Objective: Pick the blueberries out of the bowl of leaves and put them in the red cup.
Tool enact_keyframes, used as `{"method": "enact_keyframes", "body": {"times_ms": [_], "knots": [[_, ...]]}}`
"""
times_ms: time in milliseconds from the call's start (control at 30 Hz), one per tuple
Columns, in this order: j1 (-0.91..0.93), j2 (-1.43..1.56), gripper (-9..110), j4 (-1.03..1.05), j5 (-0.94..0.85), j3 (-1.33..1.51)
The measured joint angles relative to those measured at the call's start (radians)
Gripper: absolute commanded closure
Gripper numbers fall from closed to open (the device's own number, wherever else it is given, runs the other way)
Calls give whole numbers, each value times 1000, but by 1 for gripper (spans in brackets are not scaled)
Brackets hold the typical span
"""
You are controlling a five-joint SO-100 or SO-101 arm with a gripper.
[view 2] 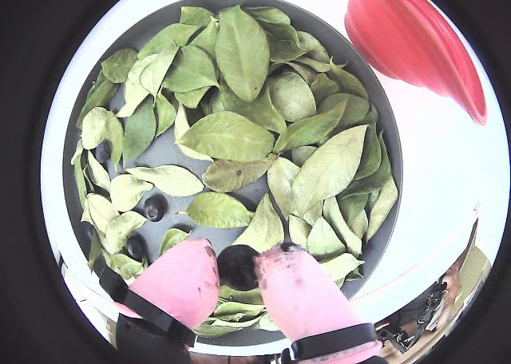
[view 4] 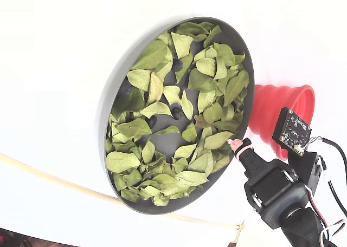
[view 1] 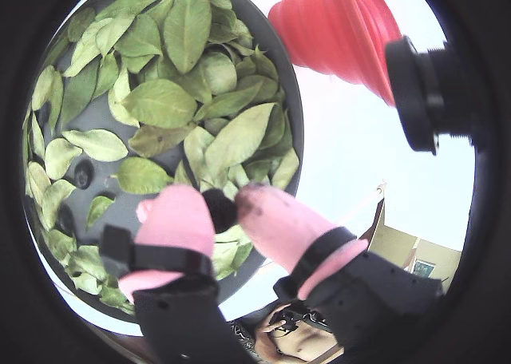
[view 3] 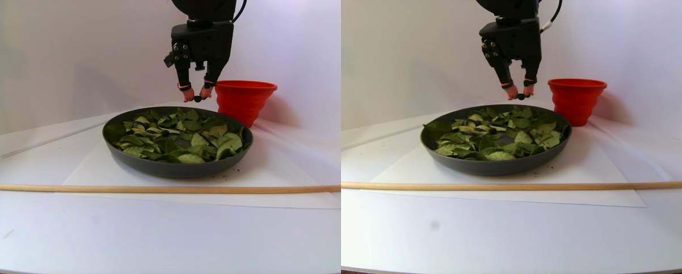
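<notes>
My gripper (view 2: 237,262) has pink-tipped fingers (view 2: 180,280) shut on one dark blueberry (view 2: 237,267). It hangs above the edge of the dark grey bowl (view 3: 175,170), on the side toward the red cup (view 3: 244,100), as the stereo pair view shows at the gripper (view 3: 197,98). Green leaves (view 2: 239,53) fill most of the bowl. Loose blueberries (view 2: 154,207) lie on bare grey patches between the leaves, some half hidden. In both wrist views the red cup (view 1: 343,25) is at the upper right, beyond the bowl's rim. In the fixed view the gripper (view 4: 234,144) sits between bowl (view 4: 103,111) and cup (view 4: 274,114).
A thin wooden stick (view 3: 147,188) lies across the table in front of the bowl. Bowl and cup stand on a white sheet (view 3: 89,171). A small camera module (view 4: 293,130) rides on the gripper, close to the cup.
</notes>
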Motion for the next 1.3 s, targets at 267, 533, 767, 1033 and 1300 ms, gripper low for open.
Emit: {"method": "enact_keyframes", "body": {"times_ms": [267, 533, 767, 1033, 1300], "knots": [[15, 34, 93, 0, -25, -25], [34, 37, 93, 0, -40, -44], [51, 37, 93, 0, -46, -71], [75, 37, 93, 0, -46, -127], [98, 37, 93, 0, -46, -167]]}}
